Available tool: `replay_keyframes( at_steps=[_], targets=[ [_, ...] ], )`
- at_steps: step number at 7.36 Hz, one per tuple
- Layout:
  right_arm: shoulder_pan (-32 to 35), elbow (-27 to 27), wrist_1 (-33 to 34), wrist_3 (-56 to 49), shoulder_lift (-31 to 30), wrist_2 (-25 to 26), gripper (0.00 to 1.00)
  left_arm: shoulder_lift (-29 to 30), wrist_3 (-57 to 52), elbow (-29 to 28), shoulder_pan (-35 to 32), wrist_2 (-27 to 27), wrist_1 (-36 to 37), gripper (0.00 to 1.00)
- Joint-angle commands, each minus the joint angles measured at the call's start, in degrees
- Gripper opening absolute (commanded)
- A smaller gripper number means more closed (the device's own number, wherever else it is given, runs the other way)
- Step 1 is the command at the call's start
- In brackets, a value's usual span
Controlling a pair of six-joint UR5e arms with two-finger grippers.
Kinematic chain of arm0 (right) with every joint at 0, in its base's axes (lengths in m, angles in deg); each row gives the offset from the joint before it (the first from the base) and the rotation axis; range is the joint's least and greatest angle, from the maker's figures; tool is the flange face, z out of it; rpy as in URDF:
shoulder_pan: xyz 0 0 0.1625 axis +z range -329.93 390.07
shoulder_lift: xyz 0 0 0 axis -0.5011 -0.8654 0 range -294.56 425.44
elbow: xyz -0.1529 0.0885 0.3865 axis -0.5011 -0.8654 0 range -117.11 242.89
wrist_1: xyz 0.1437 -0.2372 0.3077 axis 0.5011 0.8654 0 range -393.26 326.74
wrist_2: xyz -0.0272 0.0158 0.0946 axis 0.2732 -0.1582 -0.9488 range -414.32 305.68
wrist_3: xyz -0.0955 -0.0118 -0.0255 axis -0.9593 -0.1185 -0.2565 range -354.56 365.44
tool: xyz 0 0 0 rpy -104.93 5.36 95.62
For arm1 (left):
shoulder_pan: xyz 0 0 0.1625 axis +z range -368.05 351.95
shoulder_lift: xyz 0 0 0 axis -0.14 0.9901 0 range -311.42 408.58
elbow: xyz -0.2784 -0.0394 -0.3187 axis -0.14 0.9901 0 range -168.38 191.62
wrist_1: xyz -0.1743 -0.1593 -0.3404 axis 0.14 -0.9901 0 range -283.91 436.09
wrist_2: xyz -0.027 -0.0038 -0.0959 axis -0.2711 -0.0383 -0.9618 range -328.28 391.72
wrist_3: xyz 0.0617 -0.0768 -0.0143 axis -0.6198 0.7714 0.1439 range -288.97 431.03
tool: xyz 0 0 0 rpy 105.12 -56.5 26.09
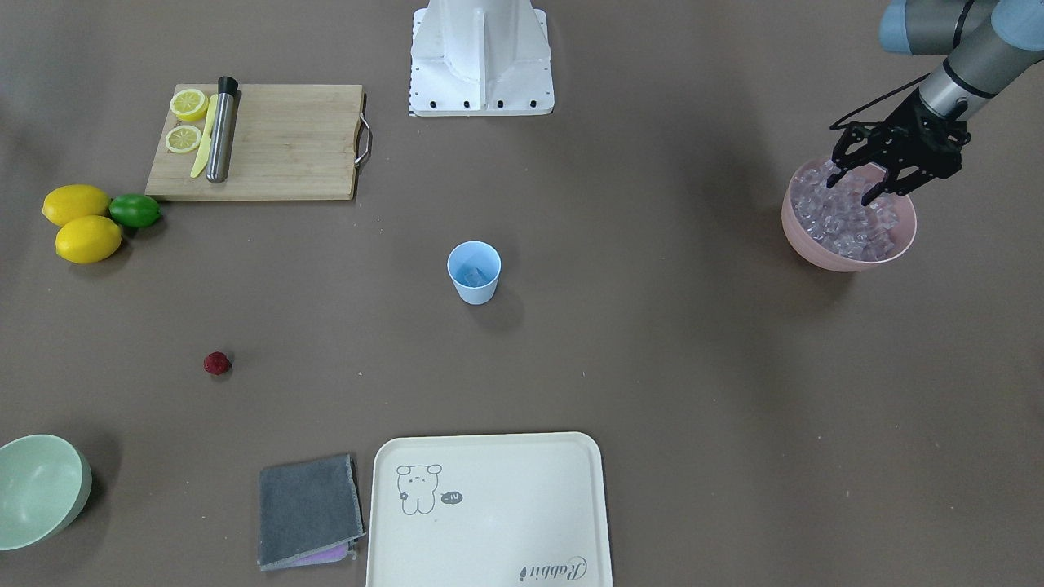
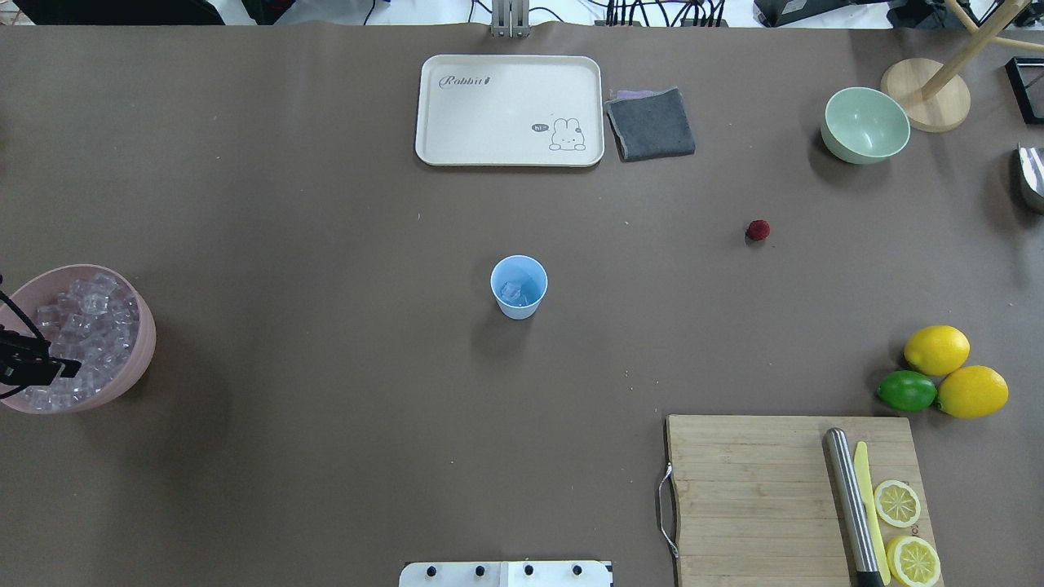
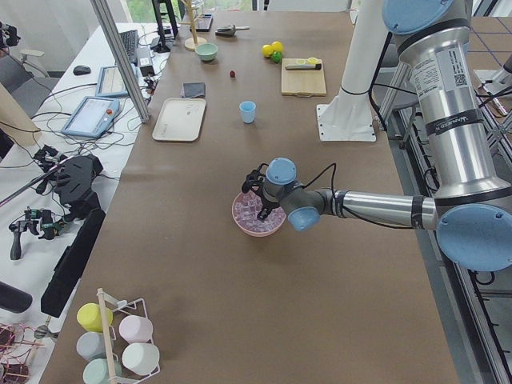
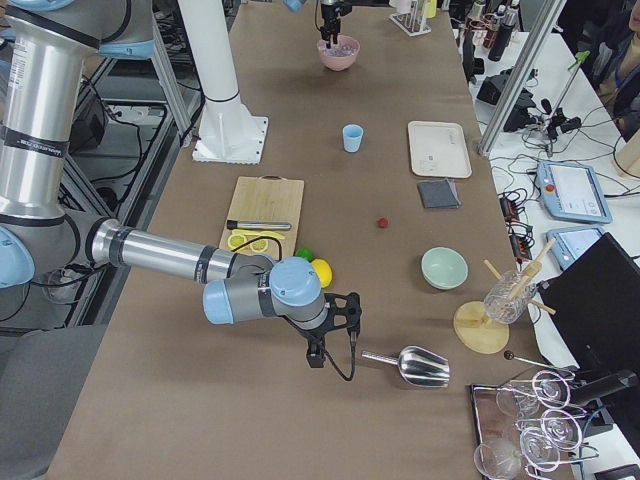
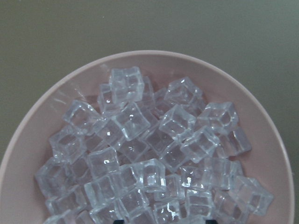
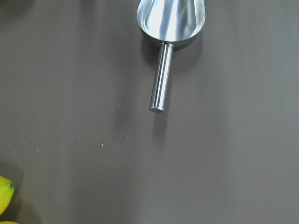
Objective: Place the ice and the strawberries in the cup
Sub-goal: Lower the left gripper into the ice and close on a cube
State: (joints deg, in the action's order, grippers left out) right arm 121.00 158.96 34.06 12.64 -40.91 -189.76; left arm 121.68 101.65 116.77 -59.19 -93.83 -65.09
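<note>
Small light-blue tapered plastic cup (image 2: 519, 287) stands upright mid-table. The overhead view shows one clear glassy ice cube (image 2: 512, 290) lying in its bottom; the front view gives only a pale glint there.

The left wrist view has the other ice (image 5: 159, 154) close up: clear, square-edged cubes heaped in a round pink bowl (image 5: 28, 140), too many to count. That bowl sits on the robot's left, well apart from the cup.

The front view shows the left gripper (image 1: 851, 189). Its jaws are part open with the tips down at the top of the heap, and nothing is visibly pinched between them.

Small dark-red bumpy strawberry (image 1: 216, 364) lies on the bare table on the robot's right side. It is well apart from the cup, roughly between it and a pale green bowl (image 1: 41, 489).

The right gripper (image 4: 318, 358) shows only in the right side view, pointing down near a shiny metal scoop (image 6: 170, 21). It is fully open. The right wrist view shows the scoop lying flat; the front view doesn't reach it.

Counts:
- 1 cup
- 1 strawberry
- 2 bowls
- 2 whole yellow lemons (image 1: 88, 239)
- 1 green lime (image 1: 134, 210)
- 2 lemon halves (image 1: 188, 104) on 1 wooden cutting board (image 1: 285, 143)
- 1 steel rod-shaped tool (image 1: 220, 130) and 1 yellow knife (image 1: 200, 159), also on the board
- 1 cream tray (image 1: 489, 522)
- 1 folded grey cloth (image 1: 308, 509)
- 1 scoop
</note>
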Motion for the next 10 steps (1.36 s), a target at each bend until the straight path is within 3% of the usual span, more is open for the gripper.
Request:
replay_keyframes(
  at_steps=[1,10],
  targets=[
    [-0.05,0.00,0.09,0.00,0.00,0.00,1.00,0.73,1.72,-0.55,0.60,-0.48,-0.14,0.66],
    [-0.13,0.00,0.09,0.09,0.00,0.00,1.00,0.21,2.07,-0.73,2.01,-0.48,-1.01,0.53]
  ],
)
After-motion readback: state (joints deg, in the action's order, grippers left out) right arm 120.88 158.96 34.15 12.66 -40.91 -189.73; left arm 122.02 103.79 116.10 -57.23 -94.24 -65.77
